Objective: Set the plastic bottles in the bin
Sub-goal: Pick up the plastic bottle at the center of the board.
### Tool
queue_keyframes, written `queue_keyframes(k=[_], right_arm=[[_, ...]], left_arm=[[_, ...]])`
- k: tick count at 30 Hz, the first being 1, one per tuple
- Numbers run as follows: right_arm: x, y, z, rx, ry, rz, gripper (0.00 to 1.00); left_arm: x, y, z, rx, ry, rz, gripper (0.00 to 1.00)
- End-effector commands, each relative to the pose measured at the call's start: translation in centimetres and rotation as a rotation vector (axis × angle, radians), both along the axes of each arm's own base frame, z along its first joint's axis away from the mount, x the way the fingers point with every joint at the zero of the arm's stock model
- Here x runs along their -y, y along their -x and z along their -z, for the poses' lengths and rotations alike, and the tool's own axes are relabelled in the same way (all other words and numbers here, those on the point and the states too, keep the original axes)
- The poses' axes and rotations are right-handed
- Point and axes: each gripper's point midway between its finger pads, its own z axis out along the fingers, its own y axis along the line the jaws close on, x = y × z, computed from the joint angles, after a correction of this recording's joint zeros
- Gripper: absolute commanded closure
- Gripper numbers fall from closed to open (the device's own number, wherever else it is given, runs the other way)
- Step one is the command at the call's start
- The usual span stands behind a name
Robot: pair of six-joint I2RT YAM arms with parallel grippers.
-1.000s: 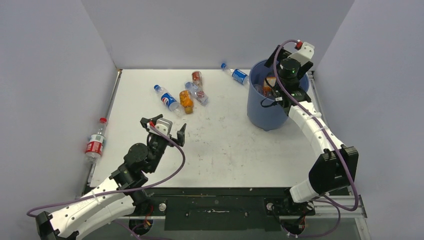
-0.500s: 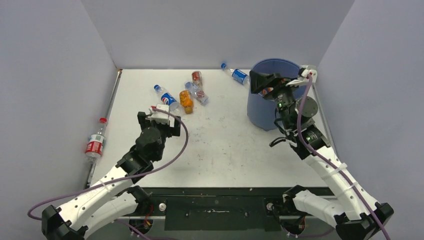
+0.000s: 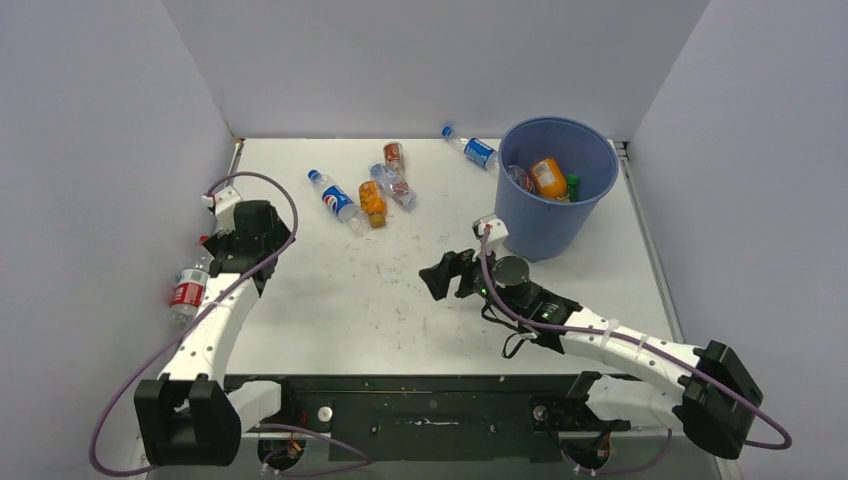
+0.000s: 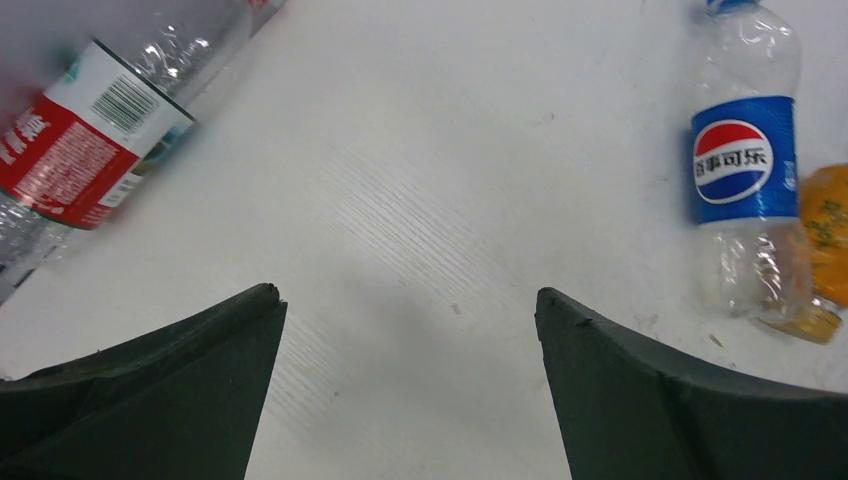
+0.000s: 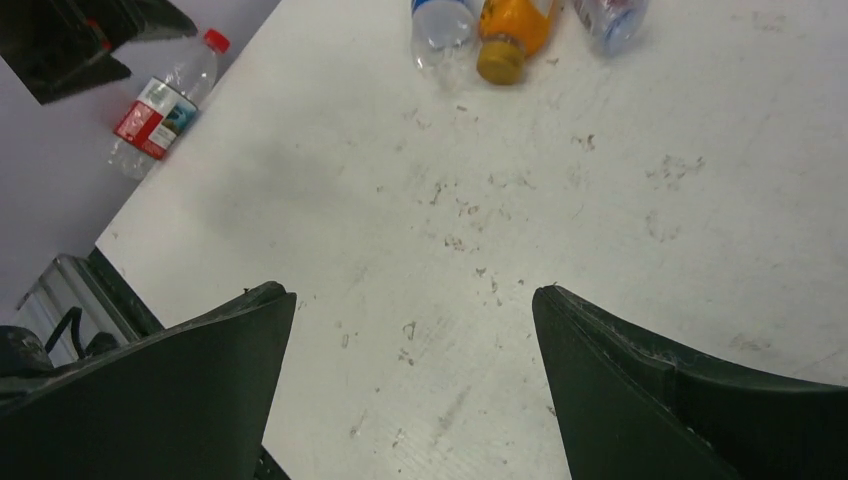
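Plain grey walls close in a scuffed white tabletop (image 3: 420, 300). The bin (image 3: 540, 228) stands at the far right and already holds several bottles, an orange one (image 3: 548, 177) among them. Six bottles lie on their sides outside it:

- A red-labelled bottle (image 4: 85, 150) is at the left edge.
- A blue-labelled one (image 4: 745, 160) touches an orange bottle (image 3: 372, 203) in the far cluster, with two more close by.
- One (image 3: 477, 150) lies just beside the bin.

They look empty and thin-walled, so probably light, easily dented and prone to rolling or slipping on their smooth sides. A hold across the labelled middle, square to the bottle's length, seems the safest.

The left end effector (image 4: 405, 300) has its jaws wide apart over bare tabletop, with the red-labelled bottle to one side and touching nothing. The right end effector (image 5: 412, 292) is likewise spread wide and empty, well above the middle of the tabletop and facing the far cluster.
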Motion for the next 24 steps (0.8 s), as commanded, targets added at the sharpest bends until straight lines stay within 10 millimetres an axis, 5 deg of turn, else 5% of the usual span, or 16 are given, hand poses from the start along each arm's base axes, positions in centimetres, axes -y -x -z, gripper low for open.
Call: queue_keyframes(k=[1, 4, 7, 11, 18, 24], right_arm=[[-2.5, 1.0, -0.1, 0.015, -0.098, -0.049, 0.07], [-2.8, 1.5, 1.4, 0.001, -0.078, -0.052, 0.07], [-2.4, 1.7, 2.2, 0.000, -0.055, -0.050, 0.07], [-2.0, 2.3, 3.2, -0.003, -0.014, -0.066, 0.07], [-1.2, 2.8, 3.6, -0.004, 0.007, -0.058, 0.07], [-1.5, 2.6, 2.7, 0.007, -0.006, -0.058, 0.08]], left_arm=[[-2.9, -1.8, -3.1, -0.022, -0.118, -0.109, 0.04], [-0.8, -4.8, -3.5, -0.015, -0.114, 0.017, 0.04], [3.5, -8.4, -3.8, 0.022, -0.064, 0.181, 0.04], [7.5, -13.6, -1.7, -0.011, 0.090, 0.259, 0.04], [11.0, -20.2, 0.2, 0.072, 0.379, 0.217, 0.04], [12.5, -22.6, 3.2, 0.036, 0.437, 0.180, 0.04]])
